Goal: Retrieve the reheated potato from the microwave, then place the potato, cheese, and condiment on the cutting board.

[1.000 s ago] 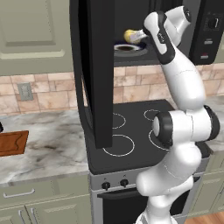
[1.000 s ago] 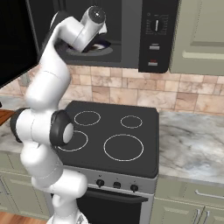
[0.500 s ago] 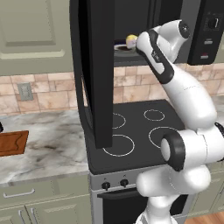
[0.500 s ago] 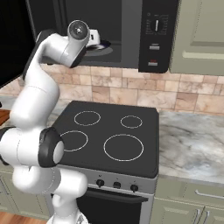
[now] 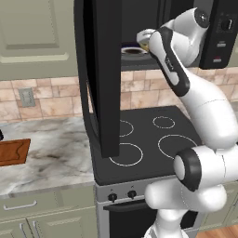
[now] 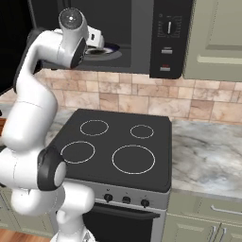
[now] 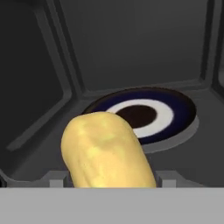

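the potato (image 7: 107,151) sits pinched in the jaws at the mouth of the open microwave (image 6: 142,33), clear of its plate (image 7: 151,113). retrieval looks nearly done; the board (image 5: 13,151) on the worktop is bare, all three placements remain.

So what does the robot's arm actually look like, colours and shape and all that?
The arm is built from glossy white, rounded, tube-like segments. Dark grey to black bands and discs mark its joints; one large dark ring sits low on the body, and a round grey cap tops the upper joint. A dark strip runs along the forearm. The hand is a small white block. No cables are visible.
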